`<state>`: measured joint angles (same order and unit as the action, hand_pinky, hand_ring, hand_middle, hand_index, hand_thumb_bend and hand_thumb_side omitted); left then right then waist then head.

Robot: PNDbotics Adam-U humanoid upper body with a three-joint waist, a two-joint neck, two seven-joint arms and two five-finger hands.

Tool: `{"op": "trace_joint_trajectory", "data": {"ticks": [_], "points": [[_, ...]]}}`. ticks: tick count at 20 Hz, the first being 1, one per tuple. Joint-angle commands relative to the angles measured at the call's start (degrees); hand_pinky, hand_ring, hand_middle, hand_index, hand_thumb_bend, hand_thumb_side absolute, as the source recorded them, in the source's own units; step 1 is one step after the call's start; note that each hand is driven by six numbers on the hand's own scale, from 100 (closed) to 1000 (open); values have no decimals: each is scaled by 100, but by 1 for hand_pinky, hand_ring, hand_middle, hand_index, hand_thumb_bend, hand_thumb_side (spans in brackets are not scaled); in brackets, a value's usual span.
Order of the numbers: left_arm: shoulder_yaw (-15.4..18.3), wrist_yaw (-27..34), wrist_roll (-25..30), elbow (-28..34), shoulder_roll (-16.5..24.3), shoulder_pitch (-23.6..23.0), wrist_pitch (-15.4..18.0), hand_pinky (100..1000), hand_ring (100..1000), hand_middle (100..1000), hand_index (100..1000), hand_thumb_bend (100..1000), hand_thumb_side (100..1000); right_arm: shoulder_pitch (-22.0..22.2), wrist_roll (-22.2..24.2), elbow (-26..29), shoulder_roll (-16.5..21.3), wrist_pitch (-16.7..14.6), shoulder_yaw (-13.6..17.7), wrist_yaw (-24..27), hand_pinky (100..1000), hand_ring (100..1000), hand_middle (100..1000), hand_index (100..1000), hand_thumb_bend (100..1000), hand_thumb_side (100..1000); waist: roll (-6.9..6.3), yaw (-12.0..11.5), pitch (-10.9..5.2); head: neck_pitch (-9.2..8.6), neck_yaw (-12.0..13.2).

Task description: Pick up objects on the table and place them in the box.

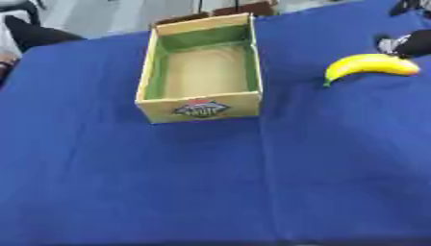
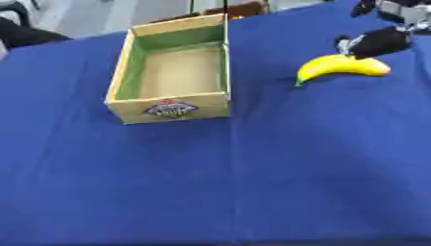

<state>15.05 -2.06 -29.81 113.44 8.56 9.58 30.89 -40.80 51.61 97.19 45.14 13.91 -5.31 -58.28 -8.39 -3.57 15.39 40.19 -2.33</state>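
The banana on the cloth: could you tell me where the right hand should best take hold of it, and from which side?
Grip the banana across its thick middle, coming down from above. It lies flat on the cloth, curved, with nothing beside it but the right hand at its far edge. The ends taper, so the middle probably offers the steadiest hold. The box lies to its left.

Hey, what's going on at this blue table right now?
A robot is clearing the table into an open wooden box, which looks empty so far. The only loose item is a yellow banana lying on the blue tablecloth, to the right of the box and apart from it. The robot's right hand reaches in from the upper right and sits just above the banana's far end; its grip is unclear. The left hand isn't visible.
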Motion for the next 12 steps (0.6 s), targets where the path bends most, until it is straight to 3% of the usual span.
{"op": "trace_joint_trajectory", "data": {"ticks": [1, 12], "points": [[24, -17, 12, 115, 55, 51, -2, 438, 830, 826, 783, 100, 973, -63, 36, 126, 184, 77, 68, 36, 783, 941, 879, 911, 221, 714, 37, -7, -76, -29, 37], [25, -16, 15, 115, 50, 55, -2, 438, 830, 827, 783, 100, 973, -124, 36, 80, 163, 95, 17, 38, 786, 955, 901, 956, 228, 680, 45, -13, -66, -232, -60]]}}
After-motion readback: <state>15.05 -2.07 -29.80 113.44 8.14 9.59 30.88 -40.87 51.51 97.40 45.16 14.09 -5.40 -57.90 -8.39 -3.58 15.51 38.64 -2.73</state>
